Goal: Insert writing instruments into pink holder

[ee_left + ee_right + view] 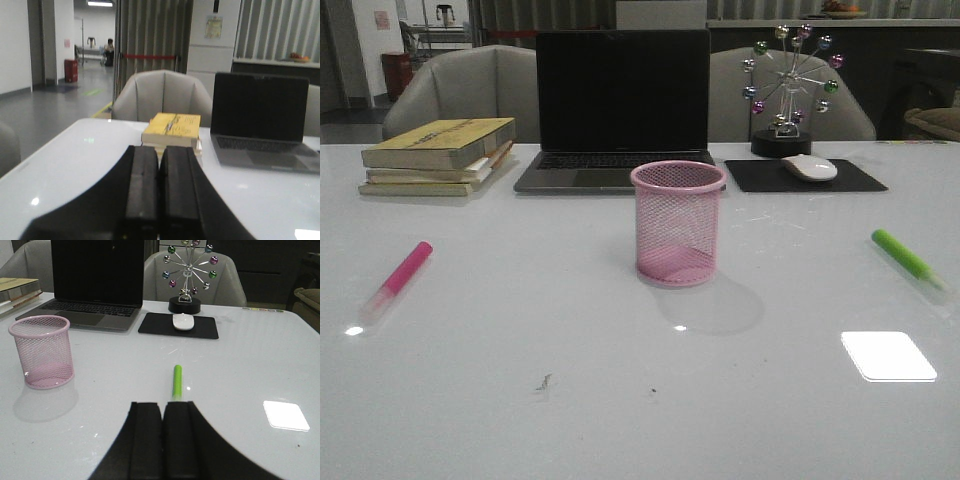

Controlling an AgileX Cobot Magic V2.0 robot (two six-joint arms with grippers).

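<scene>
The pink holder [677,222] stands upright and empty at the table's middle, seen also in the right wrist view as a mesh cup [42,351]. A pink marker [398,277] lies flat at the left. A lime green marker [910,263] lies flat at the right; in the right wrist view the green marker [177,381] runs away from my right gripper [162,407], its near end hidden behind the fingers. That gripper is shut and holds nothing. My left gripper [159,152] is also shut and empty, above the table's left side. Neither gripper shows in the front view.
A dark laptop [618,112] sits behind the holder. A stack of books [438,156] lies at the back left. A white mouse [809,167] on a black pad [805,176] and a ball ornament [788,90] stand at the back right. Chairs line the far edge.
</scene>
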